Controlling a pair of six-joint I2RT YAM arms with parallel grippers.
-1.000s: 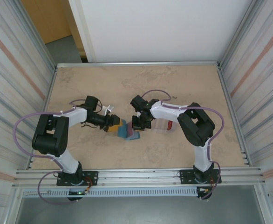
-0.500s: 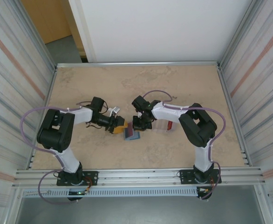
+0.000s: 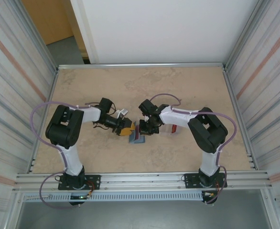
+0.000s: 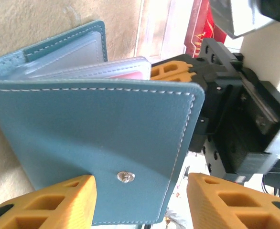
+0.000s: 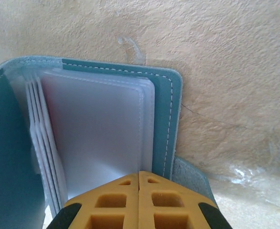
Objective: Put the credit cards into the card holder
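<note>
Pressing tip-first on the clear plastic sleeves (image 5: 97, 129) of the small teal-blue folding card holder (image 4: 92, 138), the right pincer (image 5: 139, 175) is fully shut with nothing visible between its fingers. The left pincer (image 3: 126, 127), about half spread, straddles the holder's raised snap-button cover without visibly clamping it, near the middle of the beige table (image 3: 130, 86). The glossy red credit cards (image 3: 174, 128) lie just past the right arm toward the table's right edge, so that arm looks nearer for the next pick.

Can't see much of the card holder (image 3: 133, 137) from above, half under the right gripper (image 3: 144, 130), or the edge-cropped credit cards (image 4: 200, 29).
</note>
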